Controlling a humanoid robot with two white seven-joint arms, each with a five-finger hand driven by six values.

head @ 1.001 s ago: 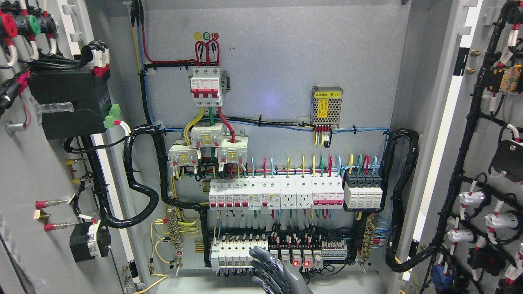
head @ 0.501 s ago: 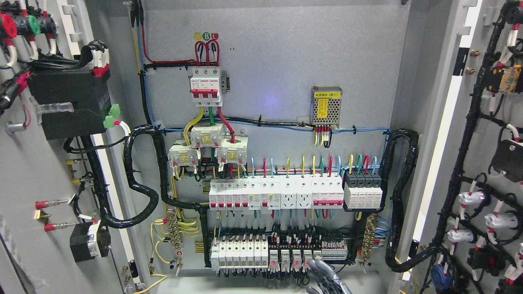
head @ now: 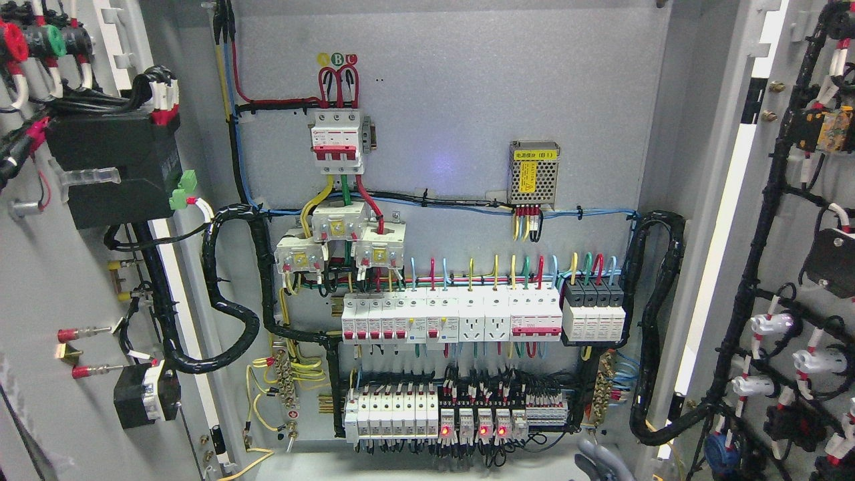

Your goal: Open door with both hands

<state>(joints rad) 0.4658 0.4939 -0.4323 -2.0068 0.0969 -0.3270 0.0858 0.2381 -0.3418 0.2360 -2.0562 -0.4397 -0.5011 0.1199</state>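
Note:
The grey electrical cabinet stands with both doors swung wide. The left door (head: 40, 267) fills the picture's left edge, its inner face carrying a black box and wiring. The right door (head: 785, 234) fills the right edge, with black cable runs and lamp backs on it. Only a small grey tip of my right hand (head: 596, 459) shows at the bottom edge, right of the middle, below the lowest terminal row and touching neither door. My left hand is out of view.
Inside, the back panel (head: 467, 87) holds a red-and-white main breaker (head: 337, 141), a meshed power supply (head: 533, 172) and two rows of breakers (head: 454, 317) with lit red lamps. Thick black conduits (head: 658, 321) loop at both inner sides.
My right hand has slid from in front of the lower breaker row to the right and down, and now only its tip shows at the bottom edge. The doors have not moved.

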